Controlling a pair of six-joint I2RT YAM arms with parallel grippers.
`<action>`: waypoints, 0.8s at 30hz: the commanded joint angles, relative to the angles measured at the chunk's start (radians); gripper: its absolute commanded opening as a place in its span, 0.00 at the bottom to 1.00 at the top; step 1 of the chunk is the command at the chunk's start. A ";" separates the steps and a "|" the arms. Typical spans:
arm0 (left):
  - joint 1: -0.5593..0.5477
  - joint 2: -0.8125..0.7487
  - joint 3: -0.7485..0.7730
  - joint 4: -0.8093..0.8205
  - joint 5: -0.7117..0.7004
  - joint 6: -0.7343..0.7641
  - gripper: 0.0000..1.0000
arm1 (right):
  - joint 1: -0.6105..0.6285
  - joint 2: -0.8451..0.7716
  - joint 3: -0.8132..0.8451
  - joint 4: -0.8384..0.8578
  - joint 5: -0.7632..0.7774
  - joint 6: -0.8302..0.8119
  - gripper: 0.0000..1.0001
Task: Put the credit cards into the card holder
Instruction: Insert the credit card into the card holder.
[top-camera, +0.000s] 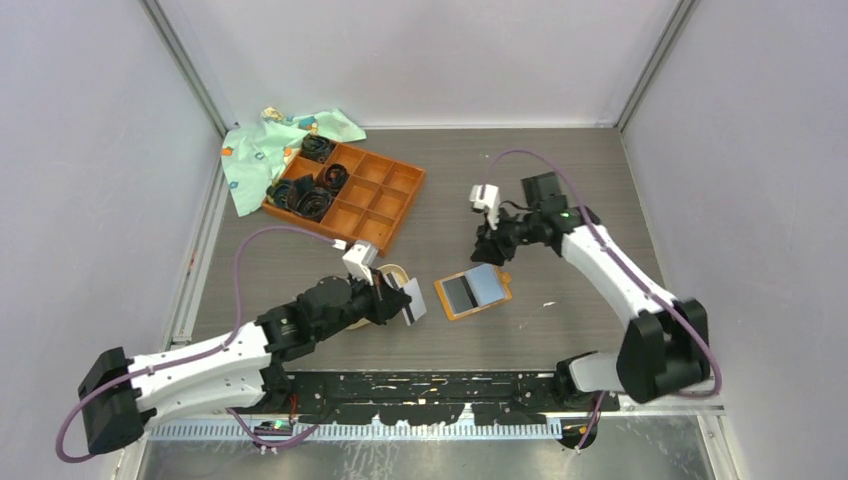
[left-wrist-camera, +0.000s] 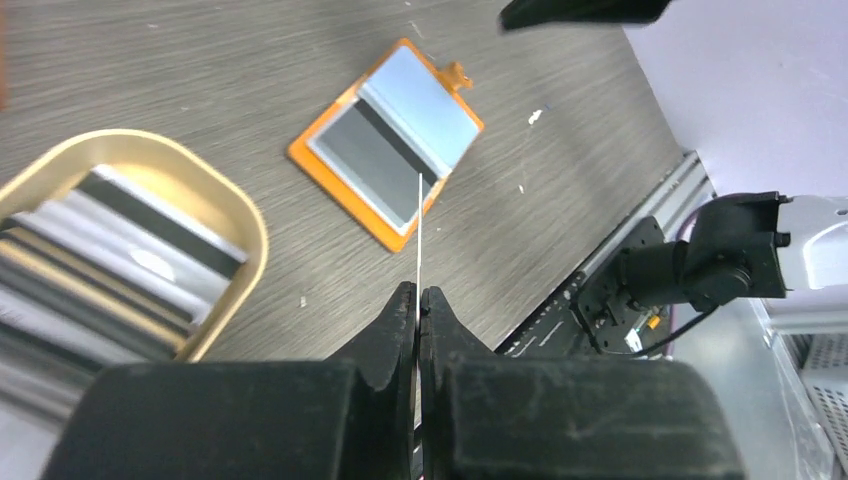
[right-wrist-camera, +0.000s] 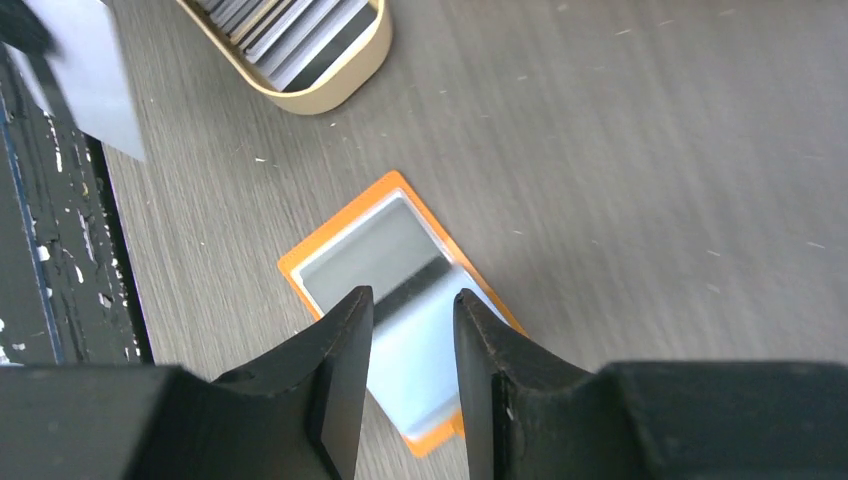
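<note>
While the left end effector (left-wrist-camera: 418, 300) pinches a credit card (left-wrist-camera: 418, 225) tight, the right end effector (right-wrist-camera: 412, 298) hangs part-open, empty, over the card holder (right-wrist-camera: 372, 250).

The dish (left-wrist-camera: 248, 228) of blurred credit cards (left-wrist-camera: 130, 240) runs off the left wrist view's edge.

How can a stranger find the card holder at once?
Start at the big orange compartment tray at back left. Nearer the camera and rightward lies the card holder: small, flat, orange, open, grey inside, unlike the tan oval dish beside it.
</note>
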 joint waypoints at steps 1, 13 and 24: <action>0.002 0.106 -0.001 0.333 0.098 -0.016 0.00 | -0.123 -0.158 -0.013 -0.100 -0.189 -0.107 0.43; 0.010 0.457 -0.005 0.752 0.161 -0.071 0.00 | -0.322 -0.121 -0.023 -0.318 -0.259 -0.321 0.48; 0.054 0.755 0.041 0.966 0.249 -0.251 0.00 | -0.328 -0.037 -0.023 -0.214 -0.131 -0.165 0.47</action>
